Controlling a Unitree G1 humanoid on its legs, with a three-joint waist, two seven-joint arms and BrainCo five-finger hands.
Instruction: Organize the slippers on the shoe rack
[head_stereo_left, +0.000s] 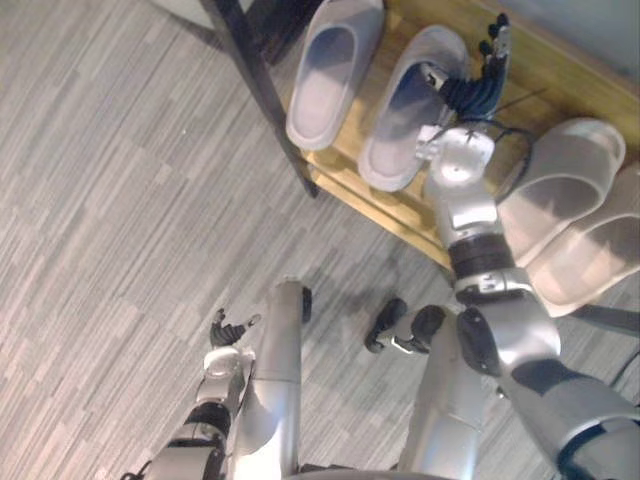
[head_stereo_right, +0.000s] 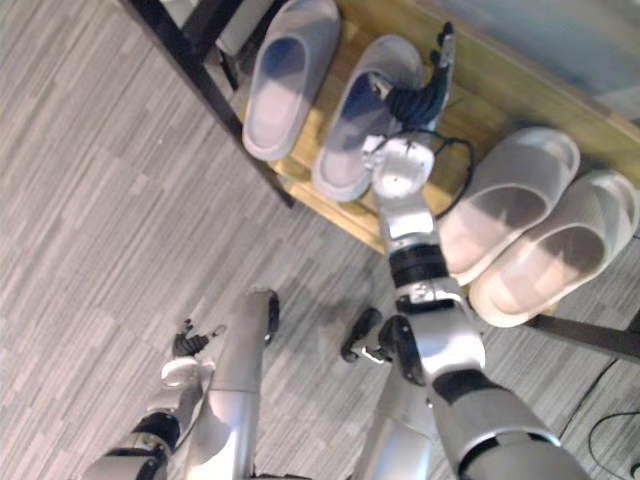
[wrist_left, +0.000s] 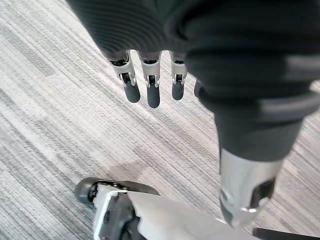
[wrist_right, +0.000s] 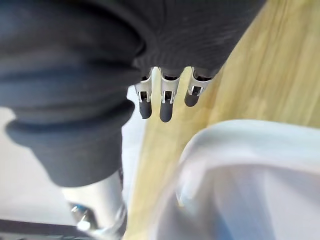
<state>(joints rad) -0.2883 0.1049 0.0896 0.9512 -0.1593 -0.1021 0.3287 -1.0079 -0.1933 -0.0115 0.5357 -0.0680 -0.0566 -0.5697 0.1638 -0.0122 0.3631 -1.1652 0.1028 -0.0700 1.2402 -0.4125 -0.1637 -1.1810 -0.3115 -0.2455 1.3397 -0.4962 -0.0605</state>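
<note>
progress: all 4 slippers on shoe rack (head_stereo_left: 560, 82), grey pair (head_stereo_left: 335, 65) left, pale pair (head_stereo_left: 560, 185) right | right hand (head_stereo_left: 482, 75) beside grey pair, fingers straight, empty | left hand (head_stereo_left: 228, 330) low over floor, fingers relaxed, empty | left: probably only straightening

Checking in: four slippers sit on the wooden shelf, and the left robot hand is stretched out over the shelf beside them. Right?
Wrong arm. The four slippers sit on the wooden shelf, but the right robot hand is stretched out over it, beside a grey slipper, as the left eye view shows. The left robot hand hangs low over the floor.
</note>
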